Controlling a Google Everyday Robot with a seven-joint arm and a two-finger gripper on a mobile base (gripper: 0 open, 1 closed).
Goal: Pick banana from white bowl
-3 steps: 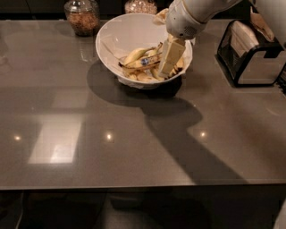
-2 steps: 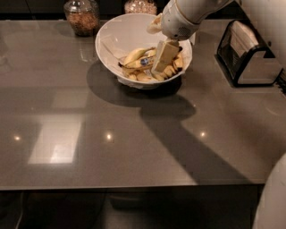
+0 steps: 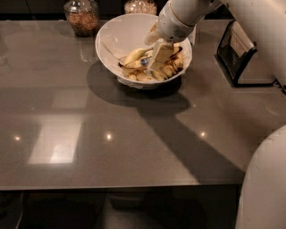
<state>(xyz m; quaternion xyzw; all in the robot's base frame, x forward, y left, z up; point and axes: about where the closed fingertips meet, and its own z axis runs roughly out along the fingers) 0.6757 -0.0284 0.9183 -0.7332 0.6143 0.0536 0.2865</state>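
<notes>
The white bowl (image 3: 117, 36) stands at the back middle of the grey table (image 3: 111, 134). It holds several yellow, brown-spotted bananas (image 3: 134, 56), one with a small blue sticker. My gripper (image 3: 157, 58) reaches down from the upper right into the bowl. Its tip is among the bananas, just right of the stickered one. The white arm (image 3: 187, 15) hides the bowl's far right rim and part of the fruit.
A glass jar with brown contents (image 3: 82, 17) stands behind and left of the bowl, and a second jar (image 3: 140, 6) behind the bowl. A black wire holder (image 3: 241, 56) stands to the right. My white body (image 3: 263, 188) fills the lower right corner.
My gripper has moved left inside the bowl, from its right side toward the middle of the bananas. The bowl has stayed in place.
</notes>
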